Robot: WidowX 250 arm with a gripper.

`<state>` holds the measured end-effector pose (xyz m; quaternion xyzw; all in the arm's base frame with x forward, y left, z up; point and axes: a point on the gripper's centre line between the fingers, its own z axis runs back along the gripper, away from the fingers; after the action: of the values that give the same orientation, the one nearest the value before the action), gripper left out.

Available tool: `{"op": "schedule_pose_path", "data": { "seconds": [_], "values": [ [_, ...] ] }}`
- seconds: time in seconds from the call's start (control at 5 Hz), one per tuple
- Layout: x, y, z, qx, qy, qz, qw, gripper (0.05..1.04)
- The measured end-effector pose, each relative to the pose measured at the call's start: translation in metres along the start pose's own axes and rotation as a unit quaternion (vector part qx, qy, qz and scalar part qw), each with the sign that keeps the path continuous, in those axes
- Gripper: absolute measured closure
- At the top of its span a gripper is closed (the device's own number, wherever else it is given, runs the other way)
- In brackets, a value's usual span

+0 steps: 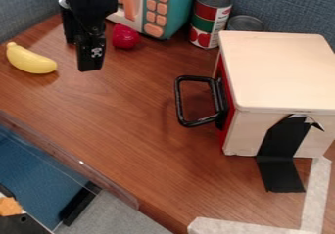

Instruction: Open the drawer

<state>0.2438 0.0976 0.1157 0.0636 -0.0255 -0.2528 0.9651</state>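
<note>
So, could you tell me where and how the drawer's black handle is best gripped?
Probably by the outer bar of the handle, coming down from above on the view's left: it stands out from the red drawer front as an open loop, seemingly leaving a gap for a finger.

From the far left of the box [281,71], my gripper [79,56] is facing an open lane of table [131,98] running to the box's left face. There, the handle [179,101] is jutting into that lane, its loop leaving a gap. Behind and left of the box, the red ball [124,36], microwave [175,8] and tall can [209,20] are crowding the way; the short can [246,23] is standing just behind it. The banana [31,60] is lying well to its left.
</note>
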Motion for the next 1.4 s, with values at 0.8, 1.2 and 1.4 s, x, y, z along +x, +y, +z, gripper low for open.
{"op": "schedule_pose_path", "data": {
  "seconds": [0.8, 1.2, 1.4],
  "values": [
    [0.026, -0.068, -0.046, -0.090, -0.071, 0.128, 0.9852, 0.083],
    [0.066, -0.073, -0.030, -0.151, -0.123, 0.226, 0.9544, 0.083],
    [0.080, -0.062, -0.033, -0.158, -0.131, 0.271, 0.9406, 0.083]
  ]
}}
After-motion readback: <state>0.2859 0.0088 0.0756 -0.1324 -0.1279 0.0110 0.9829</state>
